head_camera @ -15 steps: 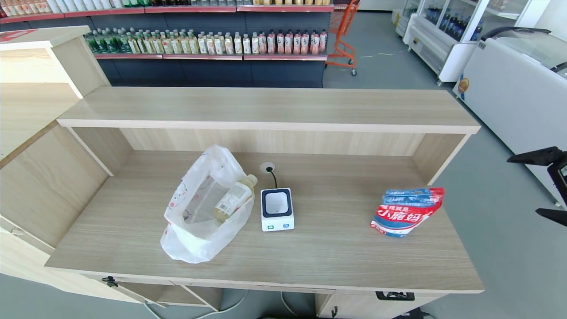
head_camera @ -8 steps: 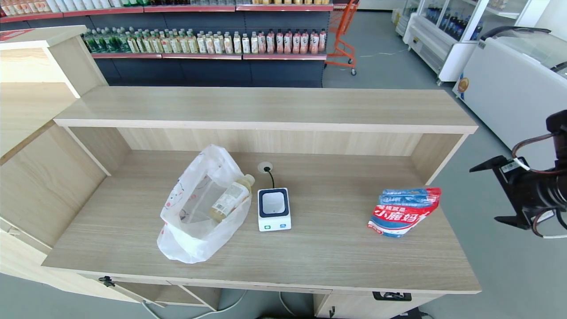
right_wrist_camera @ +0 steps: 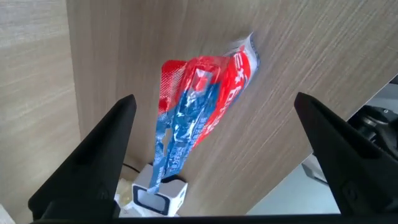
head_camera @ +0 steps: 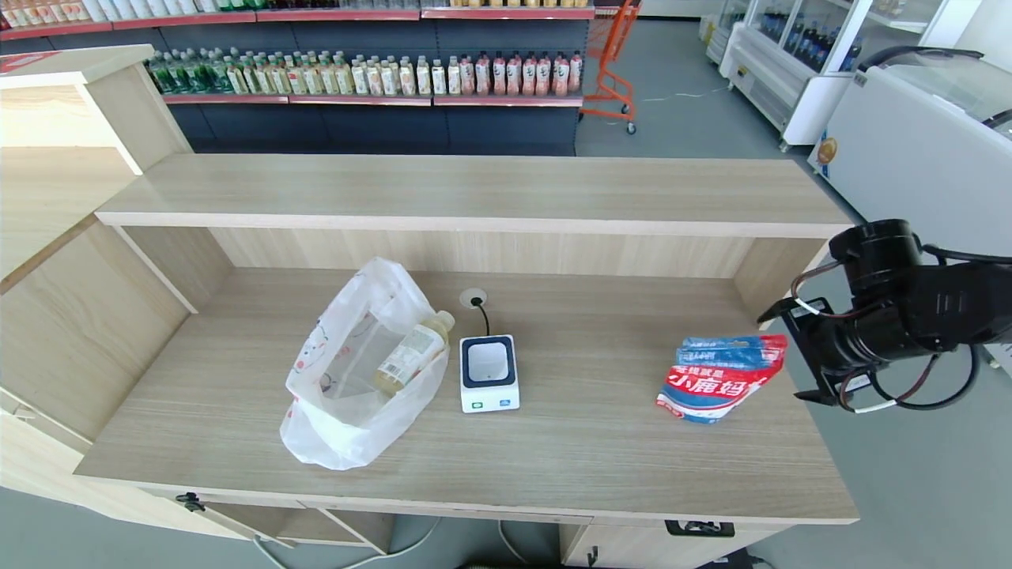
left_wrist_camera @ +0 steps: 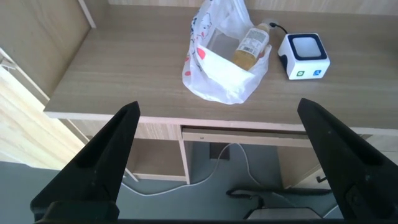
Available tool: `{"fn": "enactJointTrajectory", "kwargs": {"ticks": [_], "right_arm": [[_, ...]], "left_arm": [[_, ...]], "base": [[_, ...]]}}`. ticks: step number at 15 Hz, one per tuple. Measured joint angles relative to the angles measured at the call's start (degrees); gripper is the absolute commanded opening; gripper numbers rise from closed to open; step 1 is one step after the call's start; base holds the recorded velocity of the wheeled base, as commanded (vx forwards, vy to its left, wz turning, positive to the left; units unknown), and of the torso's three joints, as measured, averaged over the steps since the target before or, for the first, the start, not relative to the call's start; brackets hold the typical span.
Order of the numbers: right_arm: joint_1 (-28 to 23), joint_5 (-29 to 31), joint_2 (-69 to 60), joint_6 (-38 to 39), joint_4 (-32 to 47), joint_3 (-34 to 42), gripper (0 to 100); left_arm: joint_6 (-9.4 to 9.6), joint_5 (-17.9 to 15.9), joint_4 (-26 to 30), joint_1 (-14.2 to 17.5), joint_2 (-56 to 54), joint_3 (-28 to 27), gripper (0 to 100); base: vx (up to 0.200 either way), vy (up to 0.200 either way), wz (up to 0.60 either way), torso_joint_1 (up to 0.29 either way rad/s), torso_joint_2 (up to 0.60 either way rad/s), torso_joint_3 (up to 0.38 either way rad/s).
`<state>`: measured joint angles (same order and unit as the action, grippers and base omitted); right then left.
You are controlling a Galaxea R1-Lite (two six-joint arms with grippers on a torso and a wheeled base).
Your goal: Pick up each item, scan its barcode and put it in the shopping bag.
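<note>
Nearby, the snack pouch (head_camera: 719,379) lies beside the right tool (head_camera: 781,358).

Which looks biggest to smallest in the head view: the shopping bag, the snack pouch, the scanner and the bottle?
1. shopping bag
2. snack pouch
3. scanner and bottle: about alike. The bottle lies partly inside the shopping bag, so I won't rank these two.

The wooden counter (head_camera: 553,450) carries a shopping bag (head_camera: 348,431), a scanner (head_camera: 489,373) beside it, and a pouch (head_camera: 719,381).
</note>
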<state>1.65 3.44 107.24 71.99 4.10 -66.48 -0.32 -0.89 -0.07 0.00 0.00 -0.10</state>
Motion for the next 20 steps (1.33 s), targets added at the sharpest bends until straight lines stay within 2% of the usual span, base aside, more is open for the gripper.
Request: {"fn": "enactJointTrajectory", "kwargs": {"ticks": [4, 8, 12, 13, 17, 20], "right_arm": [[1.2, 0.5, 6.9, -3.4, -2.0, -5.3, 100], [3.5, 1.9, 12.7, -8.4, -7.7, -6.0, 100], [6.6, 2.7, 16.7, -9.0, -13.0, -6.1, 100], [7.3, 3.4, 17.5, -9.5, -13.2, -6.1, 0], [8.5, 5.1, 19.5, -14.5, -13.3, -5.9, 0], [8.4, 8.1, 20.1, -24.1, -15.3, -5.3, 0]], "left_arm": [[-0.01, 0.0, 0.0, 0.0, 0.0, 0.0, 100], [0.00, 0.0, 0.0, 0.0, 0.0, 0.0, 100], [-0.01, 0.0, 0.0, 0.0, 0.0, 0.0, 100], [0.00, 0.0, 0.0, 0.0, 0.0, 0.0, 100], [-0.01, 0.0, 0.0, 0.0, 0.0, 0.0, 100], [-0.01, 0.0, 0.0, 0.0, 0.0, 0.0, 100]], "base": [[0.000, 0.000, 0.00, 0.000, 0.00, 0.000], [0.000, 0.000, 0.00, 0.000, 0.00, 0.000], [0.000, 0.000, 0.00, 0.000, 0.00, 0.000], [0.000, 0.000, 0.00, 0.000, 0.00, 0.000], [0.000, 0.000, 0.00, 0.000, 0.00, 0.000], [0.000, 0.000, 0.00, 0.000, 0.00, 0.000]]}}
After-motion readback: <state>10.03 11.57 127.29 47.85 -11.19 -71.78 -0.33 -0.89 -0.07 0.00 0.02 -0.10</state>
